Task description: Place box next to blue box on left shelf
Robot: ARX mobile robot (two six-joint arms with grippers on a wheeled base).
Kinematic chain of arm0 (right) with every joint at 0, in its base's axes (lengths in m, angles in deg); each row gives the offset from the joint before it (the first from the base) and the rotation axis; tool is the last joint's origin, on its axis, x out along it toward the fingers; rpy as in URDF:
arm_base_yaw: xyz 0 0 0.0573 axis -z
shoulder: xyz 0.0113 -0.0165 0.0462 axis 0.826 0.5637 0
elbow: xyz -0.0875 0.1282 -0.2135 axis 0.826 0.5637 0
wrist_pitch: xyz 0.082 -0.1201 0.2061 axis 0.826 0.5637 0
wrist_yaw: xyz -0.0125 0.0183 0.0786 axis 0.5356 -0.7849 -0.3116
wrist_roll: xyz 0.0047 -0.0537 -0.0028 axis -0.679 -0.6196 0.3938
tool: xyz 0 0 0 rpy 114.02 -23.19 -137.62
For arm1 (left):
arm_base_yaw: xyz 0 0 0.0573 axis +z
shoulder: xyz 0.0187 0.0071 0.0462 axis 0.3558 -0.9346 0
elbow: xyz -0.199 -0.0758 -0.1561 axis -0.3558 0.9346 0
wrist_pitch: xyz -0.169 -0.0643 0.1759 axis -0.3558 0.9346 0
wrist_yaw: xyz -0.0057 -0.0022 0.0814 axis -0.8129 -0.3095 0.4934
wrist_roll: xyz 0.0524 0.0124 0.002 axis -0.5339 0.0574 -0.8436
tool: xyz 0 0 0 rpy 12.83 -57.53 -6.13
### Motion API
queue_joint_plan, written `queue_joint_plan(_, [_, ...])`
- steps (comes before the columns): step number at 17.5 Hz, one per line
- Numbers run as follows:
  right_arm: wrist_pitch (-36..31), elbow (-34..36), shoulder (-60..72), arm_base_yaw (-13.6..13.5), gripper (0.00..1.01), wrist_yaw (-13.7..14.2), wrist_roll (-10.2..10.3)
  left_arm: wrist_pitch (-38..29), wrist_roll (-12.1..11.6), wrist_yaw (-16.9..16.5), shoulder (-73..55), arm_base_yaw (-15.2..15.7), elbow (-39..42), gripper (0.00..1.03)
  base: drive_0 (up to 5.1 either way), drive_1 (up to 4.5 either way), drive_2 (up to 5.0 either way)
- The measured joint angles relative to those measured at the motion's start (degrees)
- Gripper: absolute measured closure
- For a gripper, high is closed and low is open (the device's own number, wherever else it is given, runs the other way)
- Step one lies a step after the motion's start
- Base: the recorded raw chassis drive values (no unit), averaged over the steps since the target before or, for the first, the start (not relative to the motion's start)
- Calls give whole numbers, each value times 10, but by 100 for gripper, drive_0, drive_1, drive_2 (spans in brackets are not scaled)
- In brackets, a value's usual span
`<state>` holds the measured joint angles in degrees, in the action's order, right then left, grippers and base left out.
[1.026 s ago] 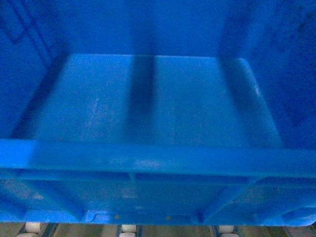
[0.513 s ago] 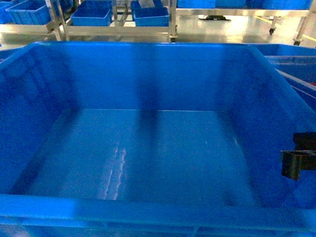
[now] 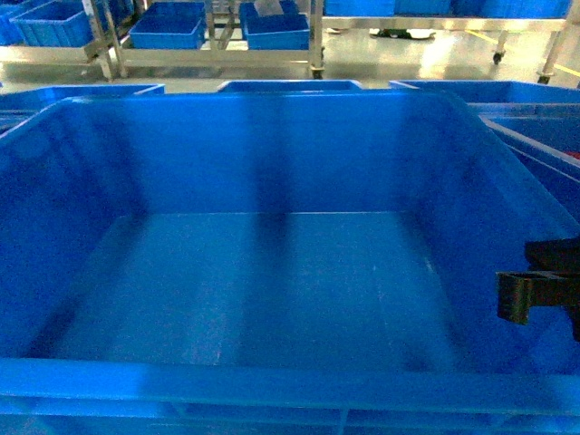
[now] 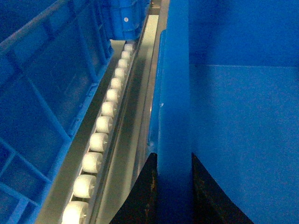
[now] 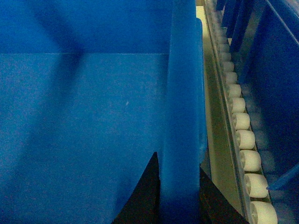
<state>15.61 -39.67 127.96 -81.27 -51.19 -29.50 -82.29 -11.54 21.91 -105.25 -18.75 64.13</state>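
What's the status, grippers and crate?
Left gripper shut on crate left wall. Right gripper shut on right wall. Crate empty, roller tracks and neighbouring crates close either side.

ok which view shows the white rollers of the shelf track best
The left wrist view: a long row of white plastic rollers runs unobstructed beside the large bright-blue plastic crate's rim. The right wrist view shows a similar row, partly cropped. The head view shows none.
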Motion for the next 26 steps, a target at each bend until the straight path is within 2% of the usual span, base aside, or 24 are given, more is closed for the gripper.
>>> queue_joint_plan(1, [-7,0,3,0,93,6,1,-3,-3,-5,-1,2,0,92,0,0,0])
queue_joint_plan(2, [-17,2,5,0,88,10,-7,-17,-5,-8,-2,2,2,89,0,0,0])
queue_joint_plan(3, [-39,9,1,0,77,7,-19,-60,-20,15,-2,-6,12,77,0,0,0])
queue_joint_plan(4, [-62,19,-6,1,67,-2,-22,-74,-19,18,-3,-8,13,67,0,0,0])
queue_joint_plan(5, [-90,28,-9,5,56,2,-23,-91,-14,22,2,-9,16,56,0,0,0])
queue_joint_plan(7, [-141,32,-16,14,36,14,-23,-130,14,37,35,-12,16,34,0,0,0])
queue_joint_plan(9, [-202,40,-32,13,7,31,-26,-147,40,30,64,-17,7,7,0,0,0])
queue_joint_plan(10, [-216,40,-33,13,1,42,-32,-146,43,28,74,-19,5,4,0,0,0])
queue_joint_plan(11, [-234,43,-37,13,4,52,-39,-146,47,26,85,-19,3,5,0,0,0])
queue_joint_plan(13, [-241,47,-47,13,3,80,-54,-136,47,27,112,-21,-3,5,0,0,0])
queue_joint_plan(16, [-241,47,-47,13,3,84,-64,-118,41,44,116,-21,-6,5,0,0,0])
queue_joint_plan(17, [-303,63,-43,19,8,84,-80,-146,33,5,117,-19,0,11,0,0,0])
queue_joint_plan(18, [-347,88,-51,31,18,73,-104,-155,27,-40,130,-19,12,20,0,0,0])
queue_joint_plan(19, [-351,121,-80,56,31,57,-120,-158,22,-74,155,-22,42,33,0,0,0])
queue_joint_plan(20, [-342,148,-115,82,44,39,-129,-158,21,-78,172,-22,69,46,0,0,0])
queue_joint_plan(21, [-337,156,-128,89,50,32,-130,-157,21,-78,178,-22,77,51,0,0,0])
queue_joint_plan(24, [-332,165,-145,98,57,20,-132,-157,21,-78,191,-22,91,61,0,0,0])
queue_joint_plan(25, [-324,173,-163,109,66,5,-134,-157,21,-78,203,-22,99,68,0,0,0])
queue_joint_plan(26, [-309,188,-193,123,79,-12,-138,-153,21,-78,224,-21,112,81,0,0,0])
